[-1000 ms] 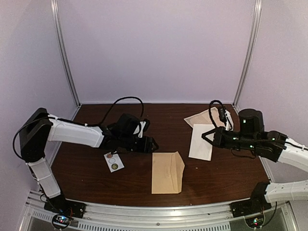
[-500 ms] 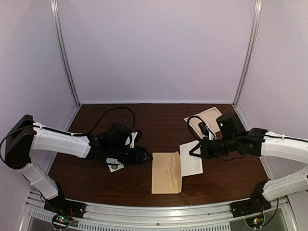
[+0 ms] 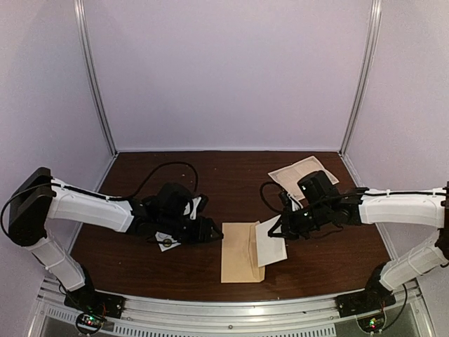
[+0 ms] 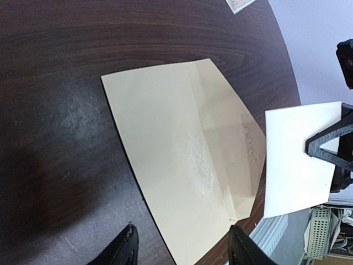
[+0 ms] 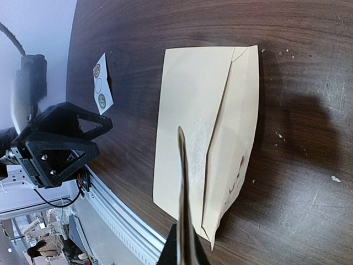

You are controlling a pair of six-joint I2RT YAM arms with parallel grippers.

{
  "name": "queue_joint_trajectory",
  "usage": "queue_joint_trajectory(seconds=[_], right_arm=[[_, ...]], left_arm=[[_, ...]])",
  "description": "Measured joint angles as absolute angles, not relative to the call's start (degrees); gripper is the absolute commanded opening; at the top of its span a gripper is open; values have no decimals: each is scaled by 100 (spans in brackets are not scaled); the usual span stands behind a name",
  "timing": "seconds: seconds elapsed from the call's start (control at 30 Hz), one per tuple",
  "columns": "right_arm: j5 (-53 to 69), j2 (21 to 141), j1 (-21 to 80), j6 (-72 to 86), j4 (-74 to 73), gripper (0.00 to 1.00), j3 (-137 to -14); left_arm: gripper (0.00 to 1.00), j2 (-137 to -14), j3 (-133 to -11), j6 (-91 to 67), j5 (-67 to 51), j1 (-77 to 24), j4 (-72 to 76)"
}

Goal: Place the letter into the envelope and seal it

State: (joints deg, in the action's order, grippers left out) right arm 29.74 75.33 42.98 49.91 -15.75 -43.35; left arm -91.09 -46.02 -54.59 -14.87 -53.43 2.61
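Letter (image 3: 270, 242) is only a thin edge in right wrist view; left wrist view shows its white face, grasped by the right hand (image 3: 282, 228) at the flap side. The envelope (image 3: 242, 251) lies flat on the counter (image 3: 231, 182). Left hand (image 3: 214, 235), released, hovers beside it and half covers the sticker card (image 3: 166, 243).

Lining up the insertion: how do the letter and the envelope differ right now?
Colour: the envelope is tan kraft, the letter is white.
Pose: the envelope lies flat on the table; the letter is pinched in the right end effector, over the envelope's flap side.
Shape: the envelope has an open pointed flap; the letter is a plain sheet.
Both are rectangular paper.
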Motion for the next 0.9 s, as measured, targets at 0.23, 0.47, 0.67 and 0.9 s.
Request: queue_joint_trajectory(seconds=[0.23,0.47,0.67,0.9], right_arm=[[2956,7856,4298,5105,-1334,0,-4335],[2856,8125,4298,5107,-1142,0,-4289],[2755,8344,4298,5096,-1133,0,-4209],[2657,8510,4298,5078,-1114,0,-4117]], left_arm=[[52,-9393,-4602,-5454,-1573,-5343,296],[47,-9684,-4602,-5454,-1673,-5343,325],[43,-9839,-4602,-5450,-1697,-5347,342],[41,-10016,-4624,-5452,-1741,-5448,421]])
